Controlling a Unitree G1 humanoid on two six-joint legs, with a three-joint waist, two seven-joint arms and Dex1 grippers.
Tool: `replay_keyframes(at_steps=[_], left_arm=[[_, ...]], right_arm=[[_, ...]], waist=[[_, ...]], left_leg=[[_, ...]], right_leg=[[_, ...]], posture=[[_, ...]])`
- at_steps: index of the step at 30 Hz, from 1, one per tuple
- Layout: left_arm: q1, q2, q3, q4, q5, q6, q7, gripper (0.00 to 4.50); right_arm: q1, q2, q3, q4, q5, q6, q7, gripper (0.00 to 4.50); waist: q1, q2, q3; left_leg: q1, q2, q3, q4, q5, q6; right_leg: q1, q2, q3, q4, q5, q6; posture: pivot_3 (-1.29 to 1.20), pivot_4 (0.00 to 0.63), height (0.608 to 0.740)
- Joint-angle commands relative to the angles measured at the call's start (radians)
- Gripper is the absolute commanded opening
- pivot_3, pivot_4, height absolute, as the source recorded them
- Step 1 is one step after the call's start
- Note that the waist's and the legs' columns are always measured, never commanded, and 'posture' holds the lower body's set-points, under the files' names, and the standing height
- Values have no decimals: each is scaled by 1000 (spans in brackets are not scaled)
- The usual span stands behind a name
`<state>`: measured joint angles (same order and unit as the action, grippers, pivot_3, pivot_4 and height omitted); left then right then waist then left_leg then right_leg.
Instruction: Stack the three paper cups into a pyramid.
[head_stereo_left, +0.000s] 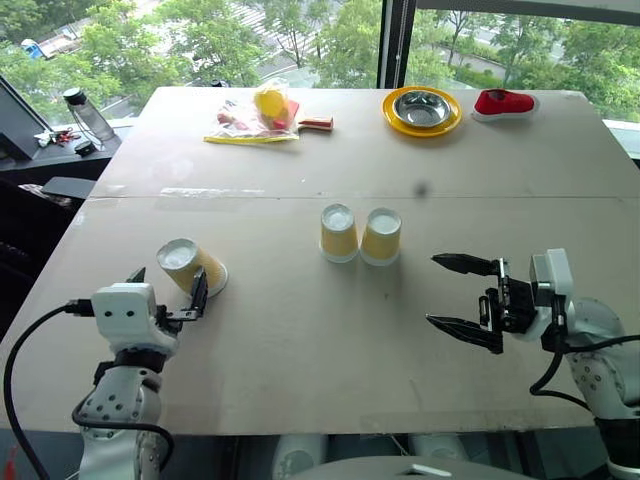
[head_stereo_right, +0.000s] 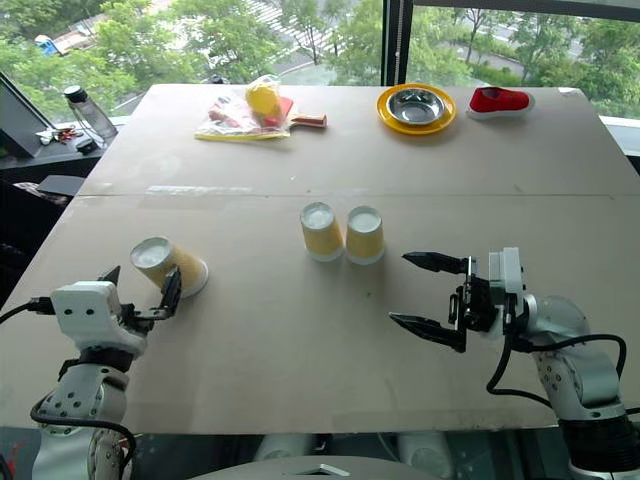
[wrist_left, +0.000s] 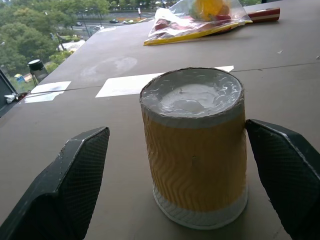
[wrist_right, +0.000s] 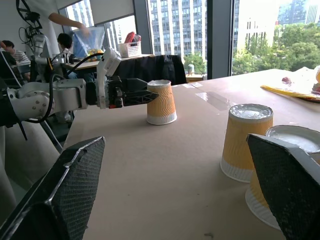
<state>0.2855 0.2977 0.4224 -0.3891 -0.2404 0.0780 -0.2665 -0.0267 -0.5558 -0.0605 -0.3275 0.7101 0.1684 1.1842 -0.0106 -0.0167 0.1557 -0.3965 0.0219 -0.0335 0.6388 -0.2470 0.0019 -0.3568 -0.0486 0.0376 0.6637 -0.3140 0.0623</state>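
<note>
Two cups (head_stereo_left: 359, 234) stand upside down, side by side and touching, near the middle of the table (head_stereo_left: 300, 340). The third cup (head_stereo_left: 190, 266) stands apart on the robot's left, also upside down, its white base up.

The left gripper (head_stereo_left: 166, 292) is wide open around that cup: in the left wrist view one finger (wrist_left: 75, 180) stands on each side of the yellow wall, neither touching it. The right gripper (head_stereo_left: 462, 297) is also wide open and holds nothing; it hangs to the right of the pair, pointing toward them, well short of contact.

The base row looks set, so the lone cup is probably the cap. Paper cups like these are likely very light and thin-walled: a hard squeeze would dent the side, and a nudge would slide or tip one. The ribbed yellow sleeve should give some friction. The best hold is probably across the mid wall, gently, keeping the cup upright so it can land bridging the two bases.
</note>
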Motion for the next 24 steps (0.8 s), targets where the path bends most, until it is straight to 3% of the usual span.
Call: replay_keyframes(at_steps=[1, 9, 12, 14, 15, 24], left_arm=[[-57, 45, 16, 52, 5, -53, -23, 4500], [-131, 63, 7, 91, -36, -48, -54, 4500], [-131, 59, 5, 85, -50, -43, -61, 3825], [-125, 57, 5, 82, -54, -41, -61, 2673], [-121, 55, 3, 82, -54, -41, -61, 2387], [-140, 55, 7, 103, -53, -32, -46, 2365]], right_arm=[[-7, 2, -26, -47, 6, -13, -24, 4475], [-20, 4, -14, -54, 2, -9, -48, 4475], [-20, 4, -11, -55, 2, -9, -51, 4500], [-18, 4, -11, -57, 2, -10, -53, 4500], [-18, 4, -11, -57, 2, -10, -54, 4500], [-24, 2, -13, -59, 3, -10, -60, 4500]], waist=[[0, 0, 0], [-2, 0, 0], [-2, 0, 0], [-1, 0, 0], [-1, 0, 0], [-1, 0, 0]], left_leg=[[0, 0, 0, 0, 0, 0], [0, 0, 1, 0, 0, 0], [0, 0, 0, 0, 0, 0], [0, 0, 0, 0, 0, 0], [0, 0, 0, 0, 0, 0], [0, 0, 0, 0, 0, 0]], right_leg=[[0, 0, 0, 0, 0, 0], [0, -1, 0, 0, 0, 0], [0, -1, 0, 0, 0, 0], [0, -1, 0, 0, 0, 0], [0, -1, 0, 0, 0, 0], [0, -1, 0, 0, 0, 0]], posture=[[0, 150, 740], [0, 150, 740], [0, 150, 740], [0, 150, 740], [0, 150, 740], [0, 150, 740]])
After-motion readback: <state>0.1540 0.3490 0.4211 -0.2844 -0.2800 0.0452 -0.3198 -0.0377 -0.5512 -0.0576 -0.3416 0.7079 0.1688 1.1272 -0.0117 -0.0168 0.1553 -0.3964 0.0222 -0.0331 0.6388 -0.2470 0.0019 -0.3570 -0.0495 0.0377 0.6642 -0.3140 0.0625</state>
